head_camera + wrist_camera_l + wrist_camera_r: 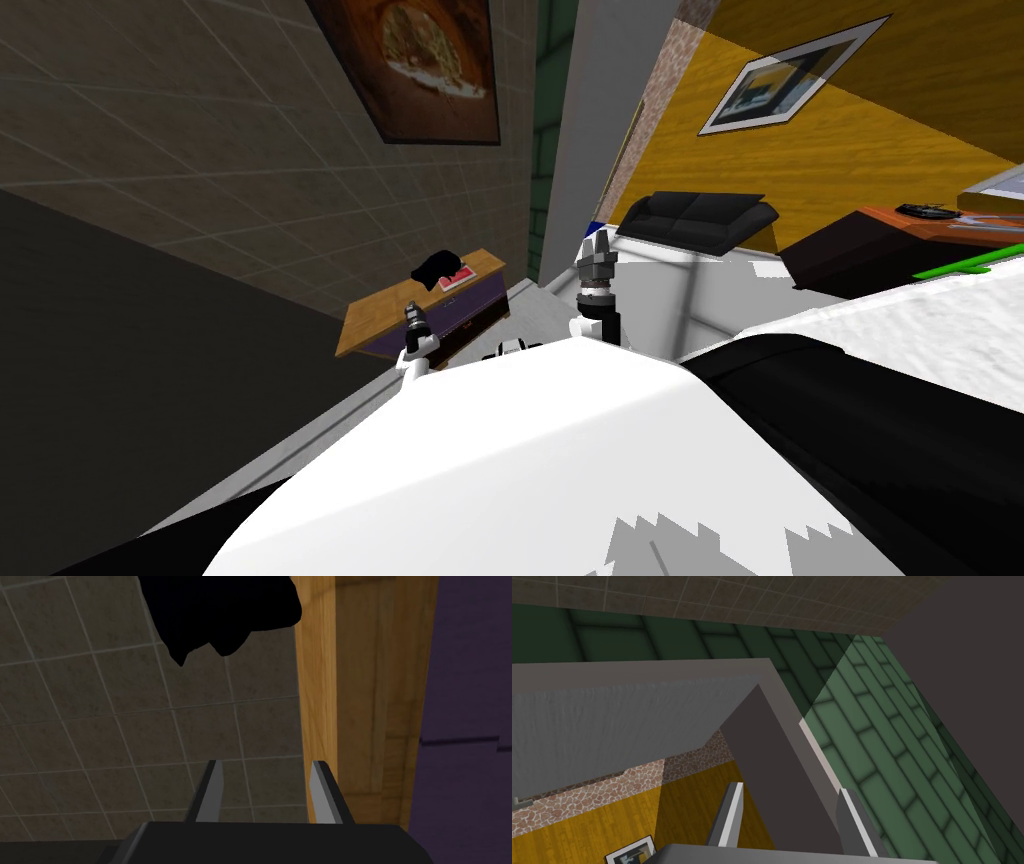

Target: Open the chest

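The chest (pixel 440 318) is a low cabinet with a wooden top and a purple front, standing against the tiled wall ahead on my left. My left gripper (pixel 411 310) hovers in front of it at the height of its top. In the left wrist view that gripper (pixel 265 788) is open with nothing between its fingers; the chest's wooden top edge (pixel 350 701) runs just beside one finger (pixel 320 791), and the purple front (pixel 465 701) lies beyond it. My right gripper (pixel 597 248) is raised off to the right, away from the chest; its wrist view shows it open (pixel 787 816) and holding nothing.
A black lump (pixel 437 268) and a red flat item (pixel 460 279) lie on the chest's top. A black sofa (pixel 700 215) stands against the yellow wall, a brown table (pixel 880 240) sits far right, and a white bed (pixel 900 330) lies close on my right.
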### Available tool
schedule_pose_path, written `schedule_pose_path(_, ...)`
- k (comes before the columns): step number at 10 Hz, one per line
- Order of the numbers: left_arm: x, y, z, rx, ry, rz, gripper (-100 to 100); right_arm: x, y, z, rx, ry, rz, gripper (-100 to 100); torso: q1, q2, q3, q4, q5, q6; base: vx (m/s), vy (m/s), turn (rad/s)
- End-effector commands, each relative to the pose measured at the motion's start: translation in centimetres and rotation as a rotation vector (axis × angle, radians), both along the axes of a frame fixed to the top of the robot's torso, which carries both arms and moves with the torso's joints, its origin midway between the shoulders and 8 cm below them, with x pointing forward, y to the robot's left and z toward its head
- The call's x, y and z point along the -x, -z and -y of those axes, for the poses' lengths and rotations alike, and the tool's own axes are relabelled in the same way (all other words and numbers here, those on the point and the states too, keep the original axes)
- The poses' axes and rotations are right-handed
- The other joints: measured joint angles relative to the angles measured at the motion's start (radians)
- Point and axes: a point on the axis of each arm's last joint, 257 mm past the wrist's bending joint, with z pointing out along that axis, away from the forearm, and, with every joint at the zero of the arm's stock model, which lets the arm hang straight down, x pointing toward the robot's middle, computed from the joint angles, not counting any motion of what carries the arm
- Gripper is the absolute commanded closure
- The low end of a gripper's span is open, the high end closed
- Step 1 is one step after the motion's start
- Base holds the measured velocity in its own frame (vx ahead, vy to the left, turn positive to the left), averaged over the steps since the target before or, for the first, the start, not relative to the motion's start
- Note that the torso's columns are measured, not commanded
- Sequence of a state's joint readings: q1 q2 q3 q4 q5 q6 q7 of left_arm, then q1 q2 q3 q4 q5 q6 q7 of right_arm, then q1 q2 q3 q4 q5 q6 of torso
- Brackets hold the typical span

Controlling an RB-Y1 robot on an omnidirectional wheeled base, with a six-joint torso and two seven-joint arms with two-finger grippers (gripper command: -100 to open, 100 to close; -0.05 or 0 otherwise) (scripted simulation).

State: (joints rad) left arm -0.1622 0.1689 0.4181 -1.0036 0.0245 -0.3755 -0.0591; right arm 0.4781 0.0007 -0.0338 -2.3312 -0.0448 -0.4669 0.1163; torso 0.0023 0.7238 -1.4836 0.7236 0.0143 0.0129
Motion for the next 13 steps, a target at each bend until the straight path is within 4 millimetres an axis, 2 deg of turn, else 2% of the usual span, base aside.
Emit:
schedule_pose_path(1,0.2,3.3,1.2,0.054,0.004,-0.066,-100,0.0,0.0,0.0,0.0,0.0,0.0,0,-0.001,0.0,0.0,-0.002,0.001,-0.001,0.026,-0.09,0.058)
schedule_pose_path(4,0.2,3.3,1.2,0.054,0.004,-0.066,-100,0.0,0.0,0.0,0.0,0.0,0.0,0,0.0,0.001,0.001,0.001,-0.001,0.001,-0.002,-0.024,-0.001)
schedule_pose_path(5,0.0,4.2,1.2,0.074,-0.003,-0.086,-100,0.0,0.0,0.0,0.0,0.0,0.0,0,0.0,0.001,0.0,0.0,0.0,0.0,0.018,-0.078,0.063)
schedule_pose_path(7,0.0,4.2,1.2,0.074,-0.003,-0.086,-100,0.0,0.0,0.0,0.0,0.0,0.0,0,-0.006,-0.001,-0.001,-0.001,-0.001,0.001,0.004,-0.074,0.036)
schedule_pose_path(8,-0.1,5.1,1.1,0.092,-0.009,-0.104,-100,0.0,0.0,0.0,0.0,0.0,0.0,0,-0.002,0.0,0.0,-0.001,0.0,0.001,0.006,-0.092,0.05)
schedule_pose_path(9,-0.1,5.1,1.1,0.092,-0.009,-0.104,-100,0.0,0.0,0.0,0.0,0.0,0.0,0,-0.004,0.0,0.0,-0.001,0.0,0.0,0.003,-0.105,0.023)
schedule_pose_path(11,-0.3,5.8,1.0,0.107,-0.014,-0.12,-100,0.0,0.0,0.0,0.0,0.0,0.0,0,-0.004,0.006,0.003,0.009,-0.011,-0.01,0.018,-0.126,0.005)
schedule_pose_path(13,-0.4,6.9,0.8,0.131,-0.024,-0.146,-100,0.0,0.0,0.0,0.0,0.0,0.0,0,-0.001,0.016,0.009,0.015,-0.014,-0.013,0.018,-0.119,0.075)
